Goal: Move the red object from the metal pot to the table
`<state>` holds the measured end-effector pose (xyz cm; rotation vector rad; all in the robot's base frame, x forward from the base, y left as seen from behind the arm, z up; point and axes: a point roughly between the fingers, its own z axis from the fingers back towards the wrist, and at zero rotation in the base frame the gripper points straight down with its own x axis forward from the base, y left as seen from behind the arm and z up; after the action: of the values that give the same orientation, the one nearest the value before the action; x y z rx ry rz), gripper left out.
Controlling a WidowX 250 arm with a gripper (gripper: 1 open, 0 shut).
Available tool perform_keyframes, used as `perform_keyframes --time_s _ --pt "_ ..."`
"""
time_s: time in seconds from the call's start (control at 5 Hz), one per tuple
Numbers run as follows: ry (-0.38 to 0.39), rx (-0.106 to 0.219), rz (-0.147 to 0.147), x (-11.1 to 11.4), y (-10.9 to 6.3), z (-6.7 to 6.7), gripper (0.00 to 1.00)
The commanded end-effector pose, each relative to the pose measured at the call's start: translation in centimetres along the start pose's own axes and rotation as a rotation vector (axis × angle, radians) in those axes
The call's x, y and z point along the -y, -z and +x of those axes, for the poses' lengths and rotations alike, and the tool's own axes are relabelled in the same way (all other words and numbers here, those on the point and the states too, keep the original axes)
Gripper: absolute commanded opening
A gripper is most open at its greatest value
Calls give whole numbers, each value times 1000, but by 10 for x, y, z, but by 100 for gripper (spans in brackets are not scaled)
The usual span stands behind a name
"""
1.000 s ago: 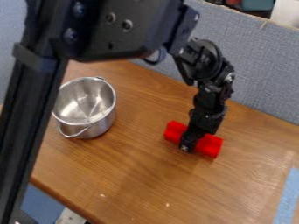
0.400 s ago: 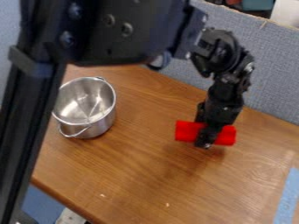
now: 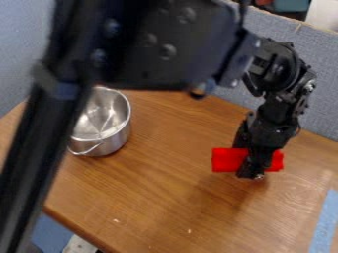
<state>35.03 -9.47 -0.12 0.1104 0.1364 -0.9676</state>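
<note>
Counter [image 3: 158, 183]: filling the lower two thirds of the frame, brown and grained, running to a rounded front rim at lower left and to the picture's right border.

Arm: crossing the upper left as a large dark blurred mass, reaching down toward centre right, pointing the gripper [image 3: 255, 170] straight down.

Metal pot [image 3: 98, 123]: sitting at centre left, well apart from the gripper, showing no contents, wire handle lying along the near rim.

Red object [image 3: 232, 159]: showing at centre right, already out of the pot, grasped between the dark fingers [image 3: 260, 158] and crossing them side to side. Resting on the wood or hanging just above it: not telling from this view.

Step in hand, as judged: moving the held block to the right. Setting it down well likely meaning lowering straight until the block's underside is lying flat on the wood, then parting the fingers fully before lifting, avoiding any sideways drag that could tip or roll the block.

Edges and open room: bare wood lying between pot and block and toward the front of the frame, giving generous room there. Far edge under the grey partition [image 3: 278, 35] lying nearer to the block; favouring a placement no farther back, and a vertical retreat.
</note>
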Motion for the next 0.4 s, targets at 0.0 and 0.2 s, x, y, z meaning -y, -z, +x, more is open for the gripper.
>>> perform_keyframes --time_s 0.0,0.2 --pt "-153 106 71 20 -49 -9 0" --pt "-179 117 75 26 -66 -5 0"
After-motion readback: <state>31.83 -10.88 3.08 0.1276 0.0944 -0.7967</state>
